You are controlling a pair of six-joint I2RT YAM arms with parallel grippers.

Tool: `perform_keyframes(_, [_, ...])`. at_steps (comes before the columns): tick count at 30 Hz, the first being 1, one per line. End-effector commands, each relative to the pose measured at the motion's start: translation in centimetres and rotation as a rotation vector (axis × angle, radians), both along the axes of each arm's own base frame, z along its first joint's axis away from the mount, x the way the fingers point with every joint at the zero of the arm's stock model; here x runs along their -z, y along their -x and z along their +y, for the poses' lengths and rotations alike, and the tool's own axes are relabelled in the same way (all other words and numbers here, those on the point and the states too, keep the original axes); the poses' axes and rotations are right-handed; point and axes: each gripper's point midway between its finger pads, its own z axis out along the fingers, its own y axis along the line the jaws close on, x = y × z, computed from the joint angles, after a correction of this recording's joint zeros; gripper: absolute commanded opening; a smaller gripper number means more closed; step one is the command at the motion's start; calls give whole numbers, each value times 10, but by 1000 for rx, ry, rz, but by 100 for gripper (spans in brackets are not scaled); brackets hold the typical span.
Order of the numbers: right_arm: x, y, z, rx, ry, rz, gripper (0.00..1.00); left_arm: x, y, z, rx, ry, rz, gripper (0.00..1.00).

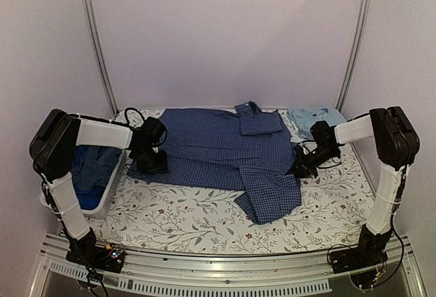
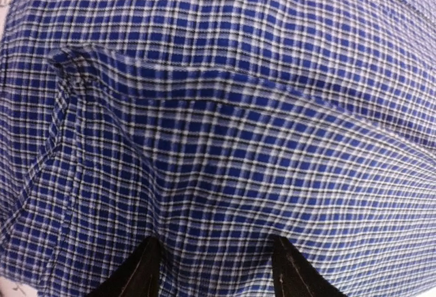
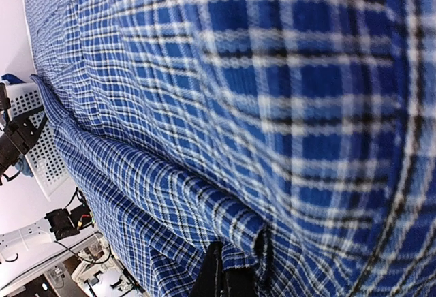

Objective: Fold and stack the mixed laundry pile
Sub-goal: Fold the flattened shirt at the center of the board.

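Observation:
The dark blue small-check shirt [image 1: 225,150] lies spread on the table, collar at the back, one part folded over at the front right. My left gripper [image 1: 151,159] rests on its left edge. In the left wrist view the gripper [image 2: 218,259] is open, fingertips [image 2: 144,270] wide apart and pressed onto the checked cloth [image 2: 218,140]. My right gripper [image 1: 302,165] is at the shirt's right edge. In the right wrist view it [image 3: 235,280] is shut on a folded hem of the checked cloth [image 3: 204,106]. A light-blue shirt [image 1: 315,116] lies folded at the back right.
A white plastic basket [image 1: 112,188] stands at the table's left edge with a brighter blue garment [image 1: 92,167] inside. The table has a floral cover [image 1: 184,219]. White walls and metal posts enclose the back and sides.

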Motion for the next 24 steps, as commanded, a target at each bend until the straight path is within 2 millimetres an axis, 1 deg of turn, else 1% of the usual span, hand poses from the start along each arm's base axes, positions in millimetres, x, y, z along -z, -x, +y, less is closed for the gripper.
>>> perform_keyframes(1, [10, 54, -3, -14, 43, 118, 0, 20, 62, -17, 37, 50, 153, 55])
perform_keyframes(2, [1, 55, -2, -11, 34, 103, 0, 18, 67, -15, 30, 54, 153, 55])
perform_keyframes(3, [-8, 52, -1, -7, 26, 83, 0, 13, 68, -14, 21, 64, 140, 55])
perform_keyframes(5, [-23, 39, 0, -3, 31, 40, 0, 0, 66, -8, 4, 75, 109, 56])
perform_keyframes(8, [-45, 15, 4, -7, 30, -34, 0, -19, 51, 9, -41, 83, 59, 56])
perform_keyframes(11, [-60, -5, 11, -11, 7, -72, 0, -29, 32, 22, -66, 86, 22, 57])
perform_keyframes(13, [-59, -12, 13, -14, 5, -75, 0, -31, 22, 28, -62, 63, 12, 57])
perform_keyframes(15, [-52, -17, 12, -17, 18, -70, 0, -31, 13, 32, -58, 44, 7, 57])
perform_keyframes(17, [-36, -17, 10, -18, 45, -49, 0, -35, 5, 34, -59, 45, -11, 57])
perform_keyframes(19, [-20, -15, 6, -17, 67, -20, 2, -47, -3, 26, -20, 73, -59, 60])
perform_keyframes(20, [-15, -13, 5, -14, 74, -5, 7, -55, -6, 19, 8, 99, -88, 62])
perform_keyframes(21, [-10, -11, 2, -9, 79, 8, 16, -64, -9, 10, 49, 124, -123, 64])
perform_keyframes(22, [-10, -10, 0, -1, 84, 13, 23, -73, -10, 0, 97, 145, -156, 67])
perform_keyframes(24, [-21, -13, -7, 24, 91, -12, 38, -96, -2, -38, 267, 221, -228, 73])
